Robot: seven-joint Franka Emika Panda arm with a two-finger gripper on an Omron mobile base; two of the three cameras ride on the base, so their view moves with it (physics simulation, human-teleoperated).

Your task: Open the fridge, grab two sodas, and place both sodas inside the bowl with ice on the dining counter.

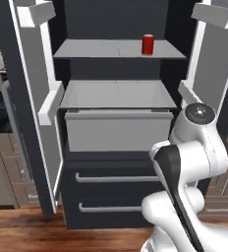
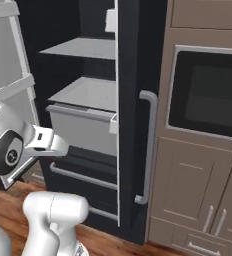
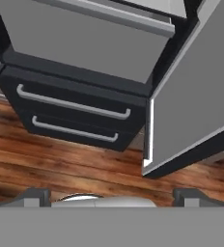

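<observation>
The fridge (image 1: 111, 192) stands right in front of me with both dark doors swung open, and its pale grey shelves and crisper bin show inside. One red soda (image 1: 148, 44) stands upright on the upper shelf, towards the right. My gripper (image 3: 111, 197) is open with nothing between its fingertips (image 3: 36, 196). It hangs low and points down at the fridge's (image 3: 75, 91) two lower drawers and the wood floor. In the right base view, the fridge (image 2: 130, 100) has its right door edge-on. The bowl with ice and the dining counter are out of view.
The open right door (image 3: 191, 96) stands close beside my hand, and the left door (image 1: 32, 98) juts out on the other side. Brown wood cabinets (image 2: 193, 190) with a built-in oven (image 2: 208, 95) flank the fridge on the right. Wood floor (image 3: 61, 164) lies below.
</observation>
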